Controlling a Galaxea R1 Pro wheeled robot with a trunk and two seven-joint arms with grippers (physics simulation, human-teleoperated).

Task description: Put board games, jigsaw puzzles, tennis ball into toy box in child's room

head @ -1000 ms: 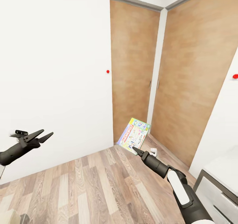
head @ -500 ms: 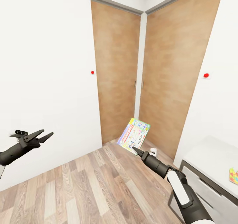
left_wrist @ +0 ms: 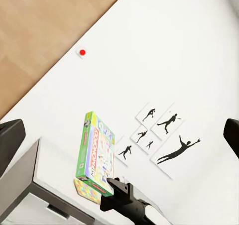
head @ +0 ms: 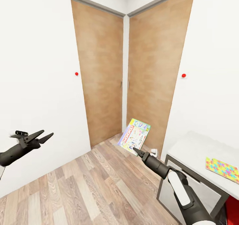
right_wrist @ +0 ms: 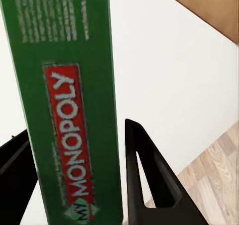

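My right gripper is shut on the lower edge of a pale green board game, a Monopoly box held up on edge over the wood floor. In the right wrist view the box's green side sits between the two dark fingers. My left gripper hangs open and holds nothing, off to the left near the white wall. One multicoloured jigsaw puzzle lies flat on the table at the right. The left wrist view shows the game in front of that table.
Two brown wooden doors meet in the corner straight ahead, with red dots on the white walls beside them. Black baseball-player silhouettes hang on the wall above the table. Something red sits low under the table's right end.
The head view has swung to the right: the doors have slid left in the picture and the table with the puzzle has come further in. Both arms hold their pose.
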